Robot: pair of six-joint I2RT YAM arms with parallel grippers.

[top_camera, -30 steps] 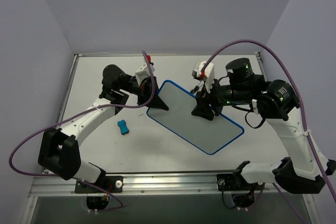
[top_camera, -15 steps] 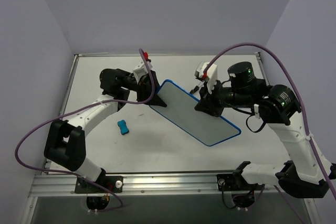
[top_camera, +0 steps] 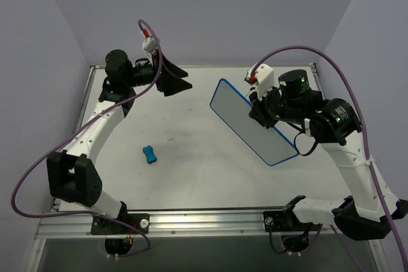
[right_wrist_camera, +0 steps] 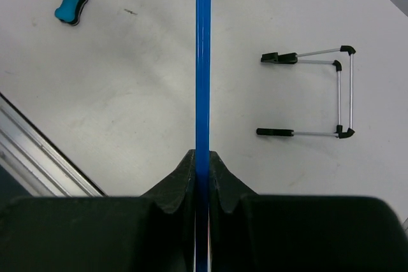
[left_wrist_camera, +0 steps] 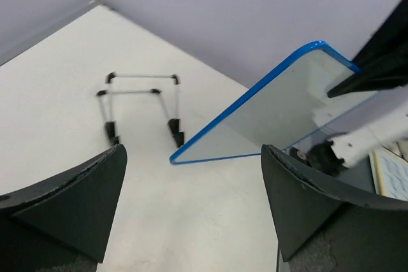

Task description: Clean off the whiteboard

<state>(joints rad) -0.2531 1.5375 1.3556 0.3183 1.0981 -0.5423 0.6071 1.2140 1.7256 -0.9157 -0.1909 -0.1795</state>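
The whiteboard [top_camera: 252, 122], white with a blue rim and a blank face, hangs tilted above the table's right half. My right gripper [top_camera: 261, 114] is shut on its rim. In the right wrist view the blue rim [right_wrist_camera: 203, 62] runs edge-on, clamped by my right gripper [right_wrist_camera: 203, 157]. My left gripper [top_camera: 182, 79] is raised at the back left, open and empty, well clear of the board. In the left wrist view the whiteboard [left_wrist_camera: 280, 106] shows beyond my left gripper [left_wrist_camera: 192, 151], whose jaws stand wide apart.
A small blue bone-shaped eraser [top_camera: 149, 154] lies on the table's left half, also seen as the eraser [right_wrist_camera: 70, 4]. A black wire stand [left_wrist_camera: 140, 103] rests on the table apart from the board, the same stand [right_wrist_camera: 319, 90] lying right of the rim. Purple walls surround the table.
My left gripper opened, let go of the board's left end and swung up to the back left. My right gripper closed on the board and holds it, tilted, at the right.
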